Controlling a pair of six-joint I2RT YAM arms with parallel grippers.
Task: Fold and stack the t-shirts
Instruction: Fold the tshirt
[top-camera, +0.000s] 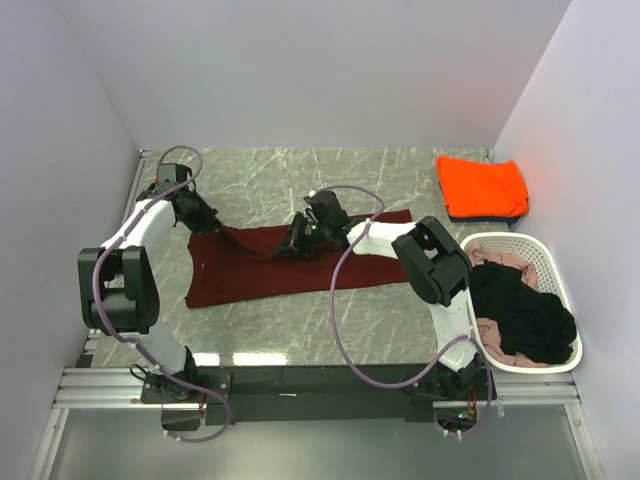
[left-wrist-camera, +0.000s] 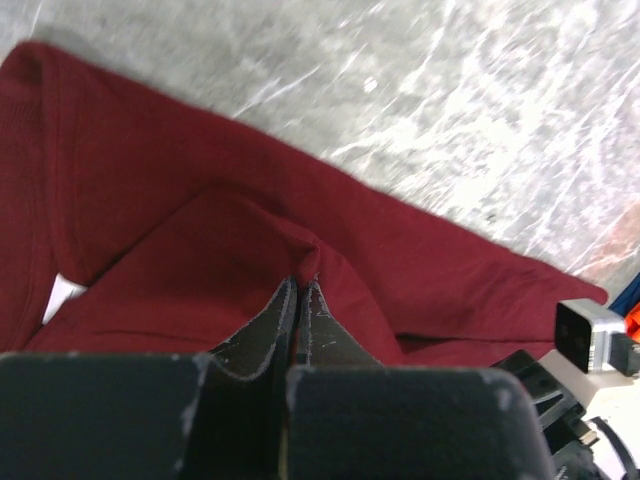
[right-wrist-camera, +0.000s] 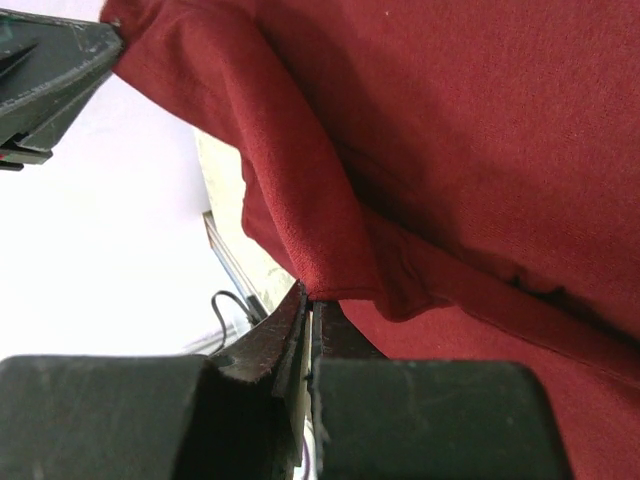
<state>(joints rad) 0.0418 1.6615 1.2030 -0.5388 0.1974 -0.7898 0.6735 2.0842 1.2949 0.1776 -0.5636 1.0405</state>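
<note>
Maroon t-shirt (top-camera: 270, 268): solid dark red, plain. Orange t-shirt (top-camera: 482, 183): bright solid orange, with a sliver of dark blue t-shirt (top-camera: 462, 214) under it. Basket (top-camera: 553, 262): white, hole pattern. Inside it, black t-shirt (top-camera: 522, 312), plain, and pale pink t-shirt (top-camera: 497, 259). Table (top-camera: 260, 180): grey marble, white veins. Arms (top-camera: 120, 290): black and white links, mauve cables (top-camera: 338, 330). Left gripper (left-wrist-camera: 303, 284) and right gripper (right-wrist-camera: 307, 296): black, edges scuffed pale. Walls (top-camera: 300, 70): pale lilac-white.
</note>
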